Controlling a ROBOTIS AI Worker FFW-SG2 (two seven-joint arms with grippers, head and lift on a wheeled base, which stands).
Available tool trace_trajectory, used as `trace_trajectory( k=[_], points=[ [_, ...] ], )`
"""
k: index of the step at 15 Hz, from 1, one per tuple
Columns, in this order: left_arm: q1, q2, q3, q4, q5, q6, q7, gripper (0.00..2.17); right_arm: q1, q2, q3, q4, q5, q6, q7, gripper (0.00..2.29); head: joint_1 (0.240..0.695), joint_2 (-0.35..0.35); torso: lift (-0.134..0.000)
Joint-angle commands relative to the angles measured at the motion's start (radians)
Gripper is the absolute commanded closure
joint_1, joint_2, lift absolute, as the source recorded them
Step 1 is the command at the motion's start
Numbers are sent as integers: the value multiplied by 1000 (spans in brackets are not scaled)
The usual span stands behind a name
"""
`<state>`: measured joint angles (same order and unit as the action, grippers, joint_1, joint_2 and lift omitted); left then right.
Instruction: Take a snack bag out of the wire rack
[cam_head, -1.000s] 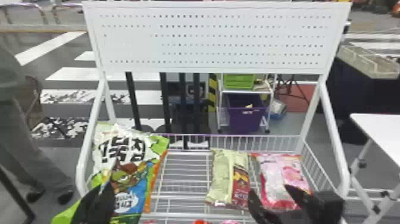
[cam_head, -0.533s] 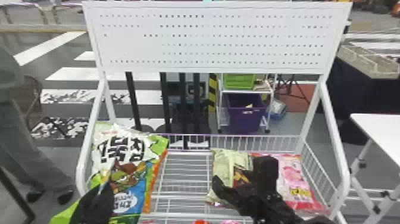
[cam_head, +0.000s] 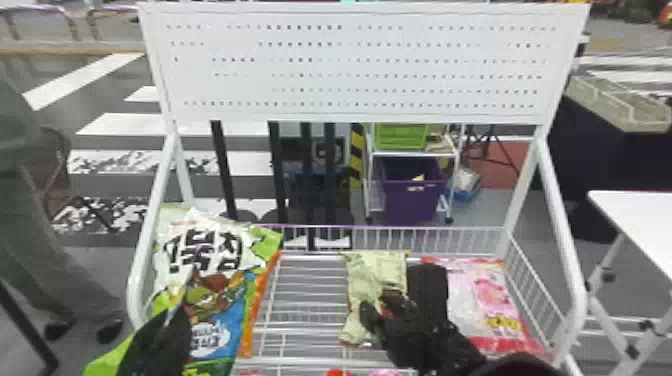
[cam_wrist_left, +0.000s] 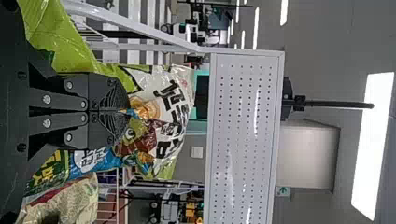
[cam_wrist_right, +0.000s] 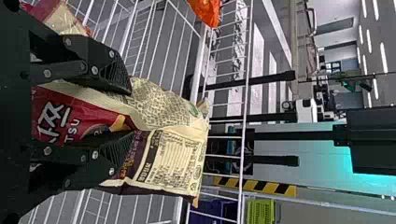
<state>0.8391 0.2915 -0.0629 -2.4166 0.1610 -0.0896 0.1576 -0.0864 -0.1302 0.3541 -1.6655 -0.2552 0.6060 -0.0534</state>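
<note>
My right gripper (cam_head: 396, 299) is at the cream-and-maroon snack bag (cam_head: 372, 275) in the wire rack (cam_head: 305, 300). In the right wrist view, the parted fingers of my right gripper (cam_wrist_right: 130, 114) stand on either side of the snack bag (cam_wrist_right: 163, 105), whose maroon front lies between them. My left gripper (cam_head: 172, 322) is over the front of the big green bag (cam_head: 220, 295) at the rack's left. In the left wrist view the left gripper (cam_wrist_left: 127, 112) has its fingers together, with the green bag (cam_wrist_left: 163, 116) beyond its tips.
A pink-and-white bag (cam_head: 480, 305) lies at the rack's right end. Bare wires separate the green bag from the cream one. A white perforated panel (cam_head: 360, 65) rises above the rack, and white side posts (cam_head: 567, 240) flank it. A white table (cam_head: 645, 220) stands to the right.
My right gripper has moved left from the front of the pink bag to the cream-and-maroon bag, its fingers coming around it. The left gripper looks much the same.
</note>
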Motion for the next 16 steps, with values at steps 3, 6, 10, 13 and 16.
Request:
trace_trajectory(
  k=[3, 6, 10, 13, 16],
  points=[
    [0, 0, 0, 1, 2, 0, 0, 2115, 16, -8, 0, -34, 1, 1, -11, 2243, 499, 0, 0],
    [0, 2, 0, 1, 2, 0, 0, 2115, 65, -31, -1, -146, 11, -5, -28, 2243, 499, 0, 0],
    [3, 3, 0, -1, 2, 0, 0, 2115, 231, -97, -43, -456, 24, -21, -52, 2246, 499, 0, 0],
    [3, 5, -3, -2, 2, 0, 2, 2111, 418, -123, -119, -682, 90, -57, -56, 2246, 499, 0, 0],
    [-2, 6, -8, -2, 2, -3, 0, 2115, 639, -118, -181, -790, 154, -223, -56, 2246, 499, 0, 0]
  ],
)
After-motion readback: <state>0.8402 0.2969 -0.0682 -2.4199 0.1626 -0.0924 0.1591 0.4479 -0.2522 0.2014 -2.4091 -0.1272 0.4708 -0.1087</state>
